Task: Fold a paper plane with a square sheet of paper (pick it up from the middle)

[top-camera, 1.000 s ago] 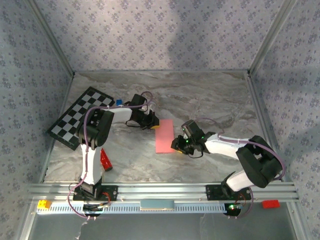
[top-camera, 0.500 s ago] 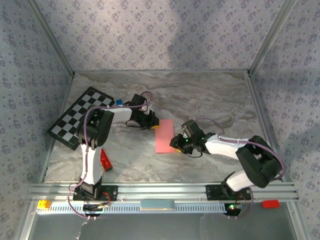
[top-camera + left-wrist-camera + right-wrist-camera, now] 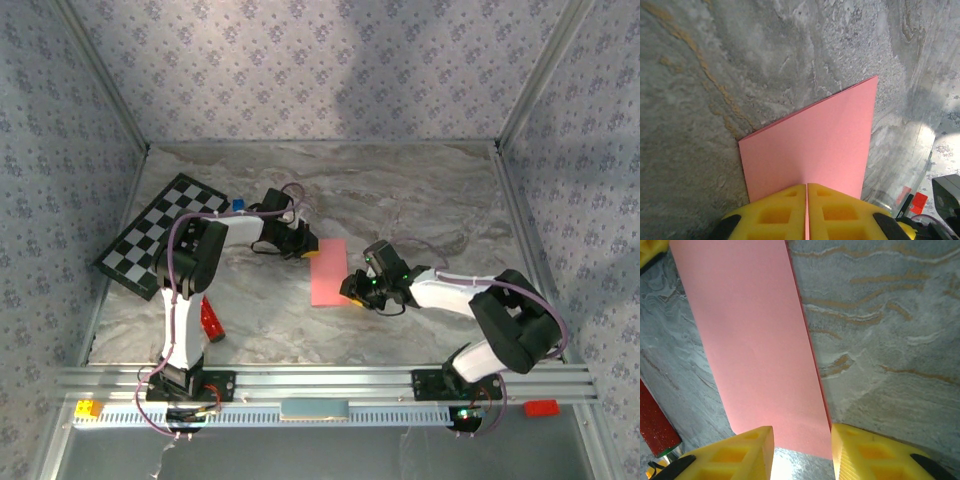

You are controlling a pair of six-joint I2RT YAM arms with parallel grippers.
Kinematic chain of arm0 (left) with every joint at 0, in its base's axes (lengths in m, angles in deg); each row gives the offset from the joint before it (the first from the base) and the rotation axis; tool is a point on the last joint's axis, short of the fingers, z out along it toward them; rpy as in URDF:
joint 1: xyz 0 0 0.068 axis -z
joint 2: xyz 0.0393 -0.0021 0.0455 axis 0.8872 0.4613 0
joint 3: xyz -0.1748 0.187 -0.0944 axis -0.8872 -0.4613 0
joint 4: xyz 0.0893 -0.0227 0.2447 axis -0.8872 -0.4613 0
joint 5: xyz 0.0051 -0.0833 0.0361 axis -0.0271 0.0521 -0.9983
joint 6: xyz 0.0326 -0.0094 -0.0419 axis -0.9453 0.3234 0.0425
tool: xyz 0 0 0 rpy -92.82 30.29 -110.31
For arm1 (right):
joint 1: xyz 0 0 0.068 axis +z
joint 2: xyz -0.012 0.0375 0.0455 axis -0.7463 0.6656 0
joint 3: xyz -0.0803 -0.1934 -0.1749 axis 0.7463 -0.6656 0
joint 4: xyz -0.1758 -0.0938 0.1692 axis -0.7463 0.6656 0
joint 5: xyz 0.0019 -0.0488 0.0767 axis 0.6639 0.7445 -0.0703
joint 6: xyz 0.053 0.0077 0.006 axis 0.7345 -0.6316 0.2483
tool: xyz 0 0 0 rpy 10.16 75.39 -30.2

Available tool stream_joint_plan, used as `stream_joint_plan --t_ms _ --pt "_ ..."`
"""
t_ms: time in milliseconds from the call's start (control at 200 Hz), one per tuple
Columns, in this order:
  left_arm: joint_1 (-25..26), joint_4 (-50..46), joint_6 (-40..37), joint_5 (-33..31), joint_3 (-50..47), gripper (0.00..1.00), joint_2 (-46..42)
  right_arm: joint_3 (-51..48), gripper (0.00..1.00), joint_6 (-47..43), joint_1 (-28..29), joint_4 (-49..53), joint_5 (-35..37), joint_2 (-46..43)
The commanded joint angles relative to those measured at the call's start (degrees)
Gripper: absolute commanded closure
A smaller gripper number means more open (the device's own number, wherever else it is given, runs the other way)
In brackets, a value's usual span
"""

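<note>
Right claw (image 3: 801,432) edged left — arm reaching paper (image 3: 328,270).

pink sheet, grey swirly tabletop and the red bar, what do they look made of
Salmon-pink rectangular sheet: thin matte paper, going by its crisp edges and no shine.
Grey veined tabletop: marble look, perhaps printed laminate; its flat dull surface leaves that open.
Red sparkly bar: glitter-coated, core material unclear; tiny speckled glints.
</note>
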Motion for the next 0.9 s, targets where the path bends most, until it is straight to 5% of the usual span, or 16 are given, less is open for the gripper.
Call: stream_joint_plan --t_ms 0,425,895 --pt "-0.20 -1.96 0.26 -2.21 -1.88 0.90 1.19 0.09 0.64 0.11 -0.39 -0.65 -1.49 1.28" --pt "-0.23 -2.08 0.41 -2.07 -1.62 0.90 1.45 0.76 0.64 -1.19 -0.51 4.43 2.67 -2.26" --pt "-0.18 -1.35 1.96 -1.50 -1.45 0.90 2.33 0.84 0.63 -1.03 -0.96 0.20 -2.16 1.48"
